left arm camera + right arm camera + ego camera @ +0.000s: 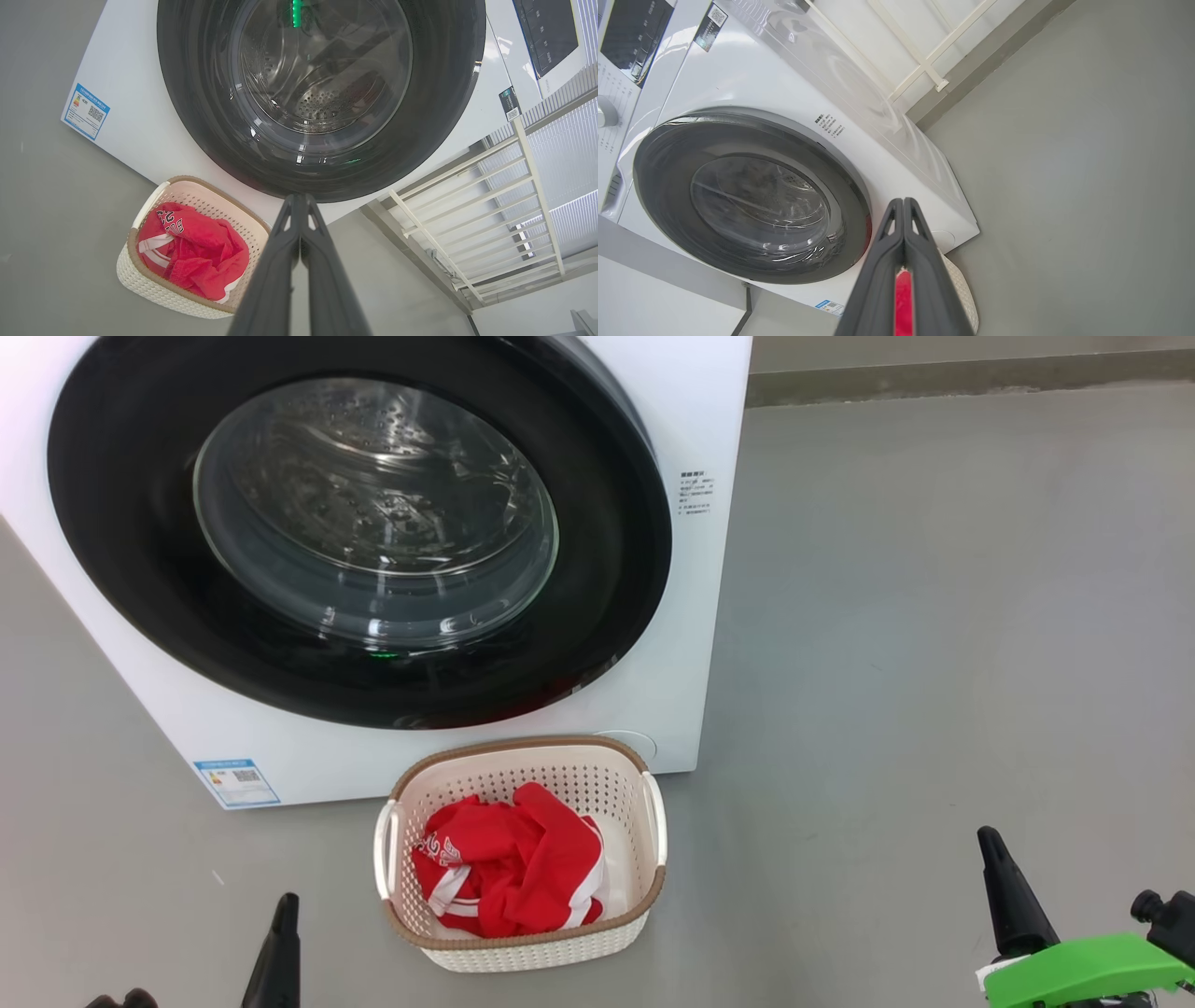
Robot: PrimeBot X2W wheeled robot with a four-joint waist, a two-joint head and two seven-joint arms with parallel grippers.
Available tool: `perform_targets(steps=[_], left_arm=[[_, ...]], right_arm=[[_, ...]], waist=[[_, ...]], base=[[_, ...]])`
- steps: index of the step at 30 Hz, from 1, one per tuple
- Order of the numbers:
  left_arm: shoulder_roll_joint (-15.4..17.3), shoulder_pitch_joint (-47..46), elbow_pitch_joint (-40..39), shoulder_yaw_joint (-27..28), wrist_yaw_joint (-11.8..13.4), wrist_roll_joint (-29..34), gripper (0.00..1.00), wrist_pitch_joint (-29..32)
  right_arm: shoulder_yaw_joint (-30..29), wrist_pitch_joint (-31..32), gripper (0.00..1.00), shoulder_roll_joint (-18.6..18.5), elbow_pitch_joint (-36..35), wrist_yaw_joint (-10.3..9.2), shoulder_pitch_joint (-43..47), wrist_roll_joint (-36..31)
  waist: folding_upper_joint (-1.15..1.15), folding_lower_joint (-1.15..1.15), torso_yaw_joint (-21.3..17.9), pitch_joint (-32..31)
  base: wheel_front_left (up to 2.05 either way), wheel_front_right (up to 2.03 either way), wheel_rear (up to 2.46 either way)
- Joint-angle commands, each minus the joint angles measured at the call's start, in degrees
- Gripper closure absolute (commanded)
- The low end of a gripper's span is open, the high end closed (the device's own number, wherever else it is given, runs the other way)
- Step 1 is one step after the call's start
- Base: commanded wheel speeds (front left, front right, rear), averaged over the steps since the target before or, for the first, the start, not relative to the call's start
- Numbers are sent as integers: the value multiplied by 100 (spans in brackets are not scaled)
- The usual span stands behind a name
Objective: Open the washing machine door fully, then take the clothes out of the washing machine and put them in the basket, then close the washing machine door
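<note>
White washing machine (691, 569), round black door (121, 523) closed; on the floor (934, 616) just before it the basket (532, 952) holds the red clothes (523, 877), ahead of the left gripper (285, 905), which is nearer; right gripper (991, 845) well apart; both jaws pressed shut, empty

The door (359, 532) has a glossy black plastic rim and a clear, shiny glass bowl. The washer (691, 429) is smooth glossy white, its label (236, 782) printed blue paper. The drum (327, 102) is perforated bright metal. The basket (532, 954) is matt cream perforated plastic with a brown woven-look rim. The clothes (523, 873) are soft red cloth, white-trimmed. The floor (934, 616) is smooth matt grey.
</note>
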Motion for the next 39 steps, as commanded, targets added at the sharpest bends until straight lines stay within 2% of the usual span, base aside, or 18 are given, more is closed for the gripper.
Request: perform_targets(steps=[1, 39], left_arm=[[103, -255, -103, 118, -48, -163, 100, 45], [150, -604, 107, 181, -75, -2499, 100, 653]], right_arm=[[31, 36, 100, -102, -124, -11, -304, 164], [-27, 663, 100, -151, -17, -18, -667, 2582]], waist=[[0, -1, 3, 2], [0, -1, 89, 60]], base=[[0, 0, 0], [0, 0, 0]])
